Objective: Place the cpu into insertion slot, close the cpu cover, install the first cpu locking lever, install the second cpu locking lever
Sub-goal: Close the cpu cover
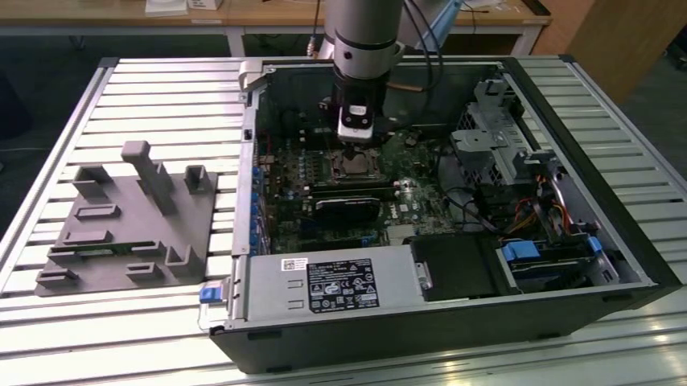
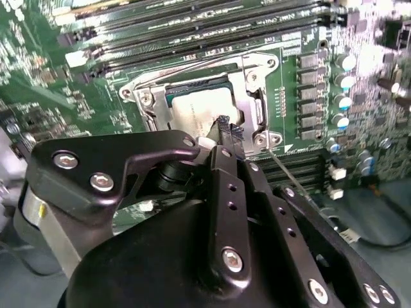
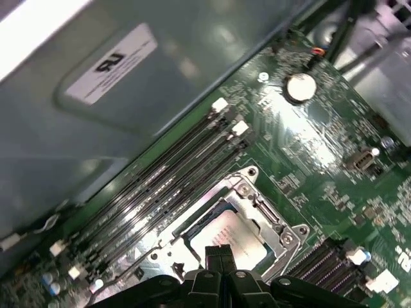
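Cpu (image 2: 199,108) sits in the insertion slot (image 1: 353,166). Cpu cover (image 2: 249,96) lies down over it, framing the chip. First two steps look done. End effector (image 2: 226,128) fingers are pressed together, gripping nothing, tips just over the cover's edge. A thin locking lever (image 2: 292,176) runs out from the nearby corner. Cannot tell whether either lever is latched.

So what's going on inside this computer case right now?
The robot arm's black gripper is down inside the open black computer case, fingers shut together just above the square silvery-rimmed insertion slot. The small pale silver-beige square cpu already sits in the slot, and the thin metal window-frame cpu cover seems to lie flat around it.
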`<state>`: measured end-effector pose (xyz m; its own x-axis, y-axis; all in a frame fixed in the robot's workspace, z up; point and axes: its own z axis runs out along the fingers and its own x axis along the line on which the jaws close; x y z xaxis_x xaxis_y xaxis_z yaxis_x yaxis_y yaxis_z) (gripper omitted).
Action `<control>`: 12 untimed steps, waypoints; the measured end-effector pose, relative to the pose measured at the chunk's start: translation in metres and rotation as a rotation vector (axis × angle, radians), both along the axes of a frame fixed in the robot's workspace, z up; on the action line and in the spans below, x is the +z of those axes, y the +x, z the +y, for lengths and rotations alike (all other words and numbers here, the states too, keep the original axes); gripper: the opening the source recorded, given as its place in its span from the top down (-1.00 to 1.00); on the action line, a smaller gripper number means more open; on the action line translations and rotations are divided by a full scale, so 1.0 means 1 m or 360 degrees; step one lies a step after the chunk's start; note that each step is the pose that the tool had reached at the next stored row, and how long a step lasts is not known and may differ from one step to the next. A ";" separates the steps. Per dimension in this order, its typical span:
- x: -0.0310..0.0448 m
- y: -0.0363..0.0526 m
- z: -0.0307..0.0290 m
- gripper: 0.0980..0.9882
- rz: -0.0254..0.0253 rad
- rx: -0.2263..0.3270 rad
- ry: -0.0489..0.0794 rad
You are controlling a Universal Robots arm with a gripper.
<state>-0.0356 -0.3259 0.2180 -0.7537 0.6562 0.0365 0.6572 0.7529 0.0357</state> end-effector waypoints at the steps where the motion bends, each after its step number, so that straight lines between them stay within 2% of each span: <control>1: 0.0000 0.0000 0.0000 0.98 0.00000 0.0028 0.0000; 12: 0.0000 0.0000 0.0000 0.98 0.00000 0.0339 0.0000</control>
<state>-0.0356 -0.3259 0.2179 -0.8755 0.4819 0.0365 0.4830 0.8749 0.0357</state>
